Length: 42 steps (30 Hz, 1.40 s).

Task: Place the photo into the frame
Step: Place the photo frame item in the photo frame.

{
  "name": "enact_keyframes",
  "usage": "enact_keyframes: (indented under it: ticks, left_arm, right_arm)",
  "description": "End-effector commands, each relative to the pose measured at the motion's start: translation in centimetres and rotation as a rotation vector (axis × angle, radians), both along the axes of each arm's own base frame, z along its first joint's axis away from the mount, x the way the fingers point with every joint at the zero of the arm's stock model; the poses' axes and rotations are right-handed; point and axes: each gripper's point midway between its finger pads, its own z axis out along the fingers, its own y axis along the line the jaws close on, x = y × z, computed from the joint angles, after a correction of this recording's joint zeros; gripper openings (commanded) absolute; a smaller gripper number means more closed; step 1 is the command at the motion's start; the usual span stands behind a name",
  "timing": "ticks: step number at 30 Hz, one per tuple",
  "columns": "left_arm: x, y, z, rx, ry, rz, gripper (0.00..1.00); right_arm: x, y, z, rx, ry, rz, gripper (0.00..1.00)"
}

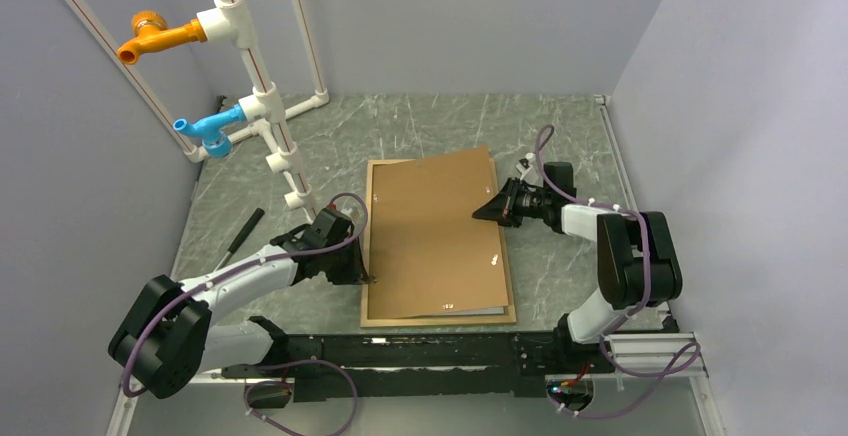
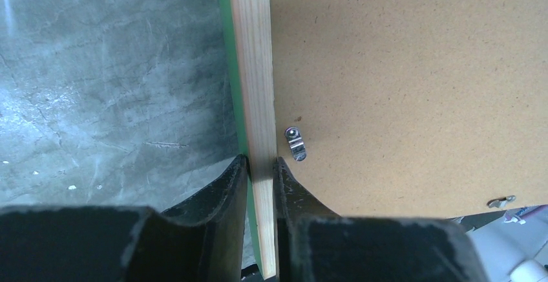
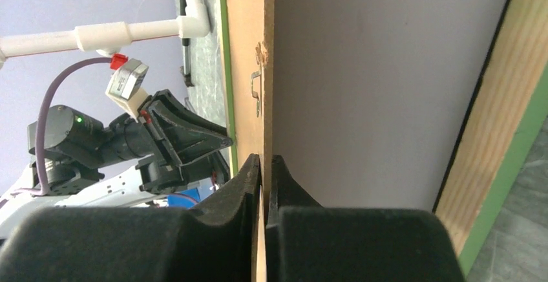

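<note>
Frame (image 1: 440, 320) flat on counter (image 1: 560, 146), pale wood face up, near its middle. Left tool (image 2: 260, 162) clamped on its left rail. Right tool (image 3: 265, 160) pinched shut on right edge of brown backing board (image 1: 430, 226), which lies over frame, that edge tilted up.

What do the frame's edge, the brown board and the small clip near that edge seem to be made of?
The frame edge looks like pale bare wood with visible grain, painted green on its outer side. The brown board is probably pressed fibreboard: matt and finely speckled. The clip is shiny metal, perhaps steel, held by a small screw.
</note>
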Motion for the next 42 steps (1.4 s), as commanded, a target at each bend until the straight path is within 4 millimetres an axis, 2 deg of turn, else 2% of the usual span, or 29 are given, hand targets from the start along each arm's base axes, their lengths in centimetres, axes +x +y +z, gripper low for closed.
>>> enact_keyframes:
  ticks: [1, 10, 15, 20, 30, 42]
  left_arm:
    - [0.1, 1.0, -0.6, 0.067, 0.005, 0.006, 0.21]
    - [0.1, 1.1, -0.7, 0.076, 0.008, 0.0, 0.21]
    - [0.0, 1.3, -0.8, 0.083, 0.01, 0.001, 0.21]
    - [-0.1, 1.4, -0.9, 0.091, 0.013, -0.002, 0.21]
    - [-0.1, 1.5, -0.8, 0.1, 0.015, -0.001, 0.22]
    - [0.6, 1.3, 1.0, 0.087, -0.041, -0.001, 0.32]
  right_arm:
    - [1.1, -0.7, -2.7, -0.136, -0.06, 0.005, 0.12]
    - [1.4, -1.6, -4.1, -0.25, -0.015, 0.024, 0.61]
    - [1.5, -1.9, -4.3, -0.289, -0.003, 0.02, 0.76]
    - [1.3, -2.0, -4.4, -0.33, 0.004, 0.019, 0.83]
    - [1.1, -2.3, -4.6, -0.429, 0.006, 0.012, 0.9]
    - [1.0, -3.1, -4.6, -0.631, -0.025, -0.014, 0.95]
